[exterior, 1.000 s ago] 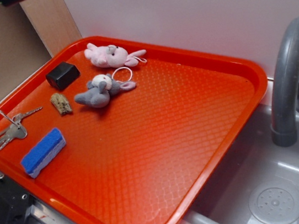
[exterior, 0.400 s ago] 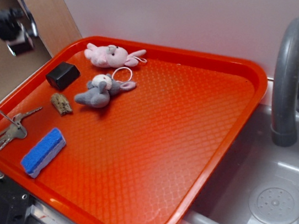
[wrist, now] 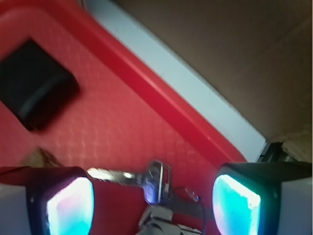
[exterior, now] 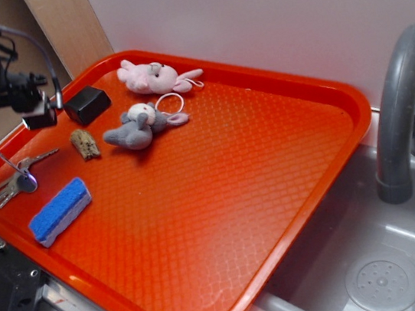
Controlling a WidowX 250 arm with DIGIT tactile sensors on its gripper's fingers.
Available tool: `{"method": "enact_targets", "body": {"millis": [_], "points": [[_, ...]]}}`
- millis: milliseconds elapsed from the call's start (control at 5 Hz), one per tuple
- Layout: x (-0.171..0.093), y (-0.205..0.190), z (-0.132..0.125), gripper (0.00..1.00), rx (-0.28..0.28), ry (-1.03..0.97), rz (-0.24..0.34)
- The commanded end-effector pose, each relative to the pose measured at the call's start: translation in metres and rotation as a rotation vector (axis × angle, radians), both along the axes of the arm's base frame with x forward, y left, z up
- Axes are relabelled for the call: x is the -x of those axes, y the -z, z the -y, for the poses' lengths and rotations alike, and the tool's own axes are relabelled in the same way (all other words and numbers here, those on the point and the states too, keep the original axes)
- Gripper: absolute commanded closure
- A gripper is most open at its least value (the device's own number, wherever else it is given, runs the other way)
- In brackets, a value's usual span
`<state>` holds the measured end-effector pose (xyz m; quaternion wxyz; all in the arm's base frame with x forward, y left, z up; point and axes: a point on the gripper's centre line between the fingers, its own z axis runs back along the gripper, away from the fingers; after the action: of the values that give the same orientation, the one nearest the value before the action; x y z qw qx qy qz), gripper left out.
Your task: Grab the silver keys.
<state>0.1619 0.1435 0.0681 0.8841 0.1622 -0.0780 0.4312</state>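
Orange tray, beside a grey sink with a curved faucet. Contents: silver keys, lying flat near the tray's left edge, wire ring standing up; blue sponge, just in front of them toward the near edge; small brown scrap and black box further back along the left side; grey plush toy and pink plush toy toward the far corner. Gripper: above the left edge, over the keys, fingers spread wide, holding nothing. Wrist view shows the keys between the two fingertips, well below them. Step in hand, by my reading: approach, grasp not begun. Next move calls for a straight descent with the keys kept centred, then closing on the bunch; thin flat metal may slip.
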Motion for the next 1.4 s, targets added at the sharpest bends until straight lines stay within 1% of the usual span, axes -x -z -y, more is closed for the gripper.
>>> {"method": "enact_targets", "body": {"millis": [0, 200, 400, 600, 800, 1000, 1200], "points": [[0.041, 0.010, -0.004, 0.00, 0.065, -0.049, -0.071], [0.036, 0.028, 0.005, 0.00, 0.096, 0.019, -0.057], [0.029, 0.027, 0.009, 1.00, 0.089, 0.103, -0.023], [0.024, 0.027, 0.015, 1.00, 0.084, 0.174, 0.016], [0.021, 0.023, 0.015, 1.00, 0.091, 0.219, 0.002], [0.014, 0.013, 0.014, 1.00, 0.093, 0.329, -0.053], [-0.008, -0.019, 0.023, 1.00, 0.054, 0.433, -0.102]]}}
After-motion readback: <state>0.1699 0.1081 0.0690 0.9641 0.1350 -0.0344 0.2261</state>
